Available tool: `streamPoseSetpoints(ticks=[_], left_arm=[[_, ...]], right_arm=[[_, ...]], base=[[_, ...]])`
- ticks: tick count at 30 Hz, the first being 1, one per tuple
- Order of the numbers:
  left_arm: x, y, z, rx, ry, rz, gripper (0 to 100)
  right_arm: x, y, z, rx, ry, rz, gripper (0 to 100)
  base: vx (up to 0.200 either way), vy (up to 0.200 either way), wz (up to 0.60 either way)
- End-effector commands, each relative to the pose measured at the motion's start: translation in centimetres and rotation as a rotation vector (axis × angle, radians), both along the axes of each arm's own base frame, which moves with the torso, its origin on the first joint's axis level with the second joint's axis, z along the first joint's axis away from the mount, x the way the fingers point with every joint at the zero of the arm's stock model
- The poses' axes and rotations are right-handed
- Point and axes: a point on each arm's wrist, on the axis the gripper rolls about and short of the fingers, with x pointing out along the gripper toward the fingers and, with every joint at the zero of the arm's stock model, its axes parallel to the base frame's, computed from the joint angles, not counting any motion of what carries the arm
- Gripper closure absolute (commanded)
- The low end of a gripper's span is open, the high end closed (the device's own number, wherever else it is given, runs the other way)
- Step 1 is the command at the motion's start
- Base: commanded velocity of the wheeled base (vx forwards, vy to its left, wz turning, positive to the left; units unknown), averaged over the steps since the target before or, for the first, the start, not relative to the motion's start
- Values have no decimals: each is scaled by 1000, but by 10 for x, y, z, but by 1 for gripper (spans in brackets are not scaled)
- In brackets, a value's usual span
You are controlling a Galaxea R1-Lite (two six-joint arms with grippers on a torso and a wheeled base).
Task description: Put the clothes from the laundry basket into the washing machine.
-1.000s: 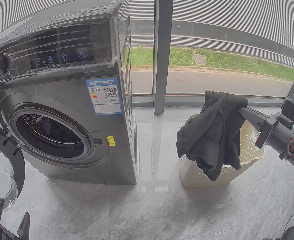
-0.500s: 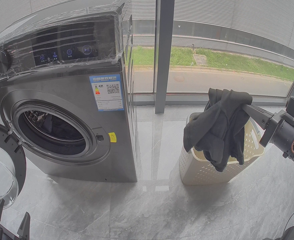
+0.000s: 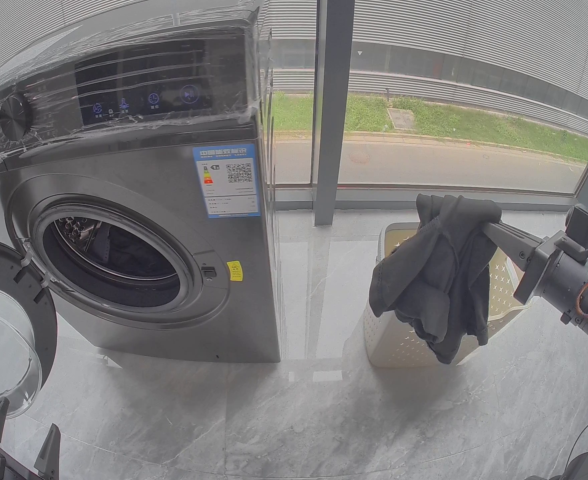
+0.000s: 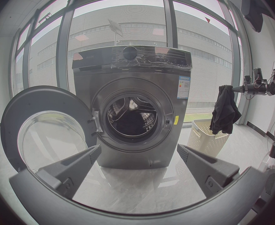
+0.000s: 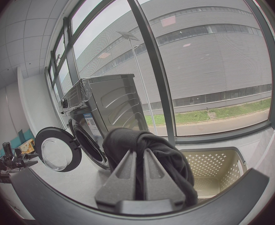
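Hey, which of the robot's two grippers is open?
The left gripper, low beside the washing machine door, spread wide and empty. The right gripper is shut on the dark garment above the laundry basket.

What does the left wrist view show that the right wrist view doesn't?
Left wrist view: the inside of the steel drum, seen head-on. Right wrist view: the inside of the cream perforated laundry basket. Both: the grey washing machine with its round door swung open, the dark grey garment held by the shut right gripper, and the open left gripper.
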Motion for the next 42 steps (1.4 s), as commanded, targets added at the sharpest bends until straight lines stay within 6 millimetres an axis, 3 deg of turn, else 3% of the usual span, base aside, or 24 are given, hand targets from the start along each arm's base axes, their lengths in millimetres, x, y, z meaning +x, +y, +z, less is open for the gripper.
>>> streamPoseSetpoints(ticks=[1, 10, 15, 19, 31, 42], left_arm=[[0, 0, -5, -1, 3, 0, 0], [0, 0, -5, -1, 3, 0, 0], [0, 0, -5, -1, 3, 0, 0], [0, 0, -5, -2, 3, 0, 0], [0, 0, -5, -2, 3, -1, 0], [0, 0, -5, -2, 3, -1, 0]], right_arm=[[2, 1, -1, -2, 6, -8, 100], [6, 0, 0, -32, 2, -188, 100], [13, 0, 0, -33, 11, -295, 100], [16, 1, 1, -28, 8, -312, 100], [16, 1, 1, -22, 10, -308, 100], [16, 1, 2, -16, 3, -296, 100]], base=[[0, 200, 0], [0, 200, 0], [0, 0, 0], [0, 0, 0], [-200, 0, 0], [0, 0, 0]])
